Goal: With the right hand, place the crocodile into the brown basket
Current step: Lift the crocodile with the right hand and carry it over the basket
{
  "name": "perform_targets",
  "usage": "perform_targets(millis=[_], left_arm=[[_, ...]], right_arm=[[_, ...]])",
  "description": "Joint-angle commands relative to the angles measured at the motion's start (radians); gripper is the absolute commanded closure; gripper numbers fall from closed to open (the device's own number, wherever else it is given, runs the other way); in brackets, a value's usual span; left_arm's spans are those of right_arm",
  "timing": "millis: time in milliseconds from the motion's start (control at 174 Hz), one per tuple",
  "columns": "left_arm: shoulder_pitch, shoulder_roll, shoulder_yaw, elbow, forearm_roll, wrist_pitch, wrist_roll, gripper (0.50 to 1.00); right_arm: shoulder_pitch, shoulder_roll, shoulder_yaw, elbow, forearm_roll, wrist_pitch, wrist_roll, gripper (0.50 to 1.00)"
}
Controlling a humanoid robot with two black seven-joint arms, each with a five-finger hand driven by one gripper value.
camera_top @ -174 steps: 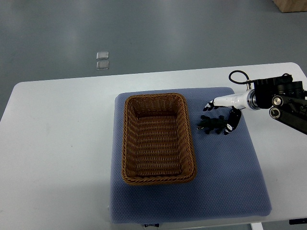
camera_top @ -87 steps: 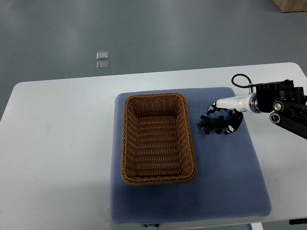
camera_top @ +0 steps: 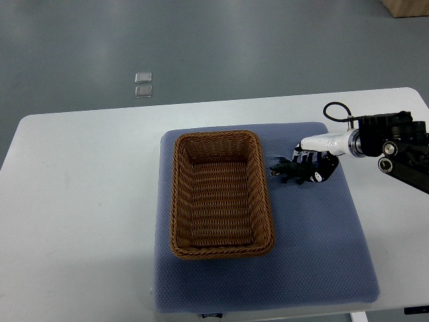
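Right hand [camera_top: 315,162] right of centre, fingers clasping dark crocodile [camera_top: 286,174], brown basket [camera_top: 176,201] mid-frame on blue mat [camera_top: 322,255]

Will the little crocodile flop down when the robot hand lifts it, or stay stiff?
Probably stiff: the crocodile pokes out straight from the right hand, and its free end is not sagging. It looks small beside the brown basket, so it is likely light. Its spread legs should stop it rolling.
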Motion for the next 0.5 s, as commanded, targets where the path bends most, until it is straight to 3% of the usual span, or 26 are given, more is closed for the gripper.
perform_targets(millis=[0, 494], left_arm=[[0.0, 0.0, 0.0, 0.0, 0.0, -0.001, 0.0, 0.5], [0.0, 0.0, 0.002, 0.0, 0.0, 0.0, 0.0, 0.5]], right_arm=[[0.021, -0.009, 0.004, 0.0, 0.0, -0.008, 0.001, 0.965], [0.185, -0.102, 0.021, 0.075, 0.052, 0.046, 0.009, 0.955]])
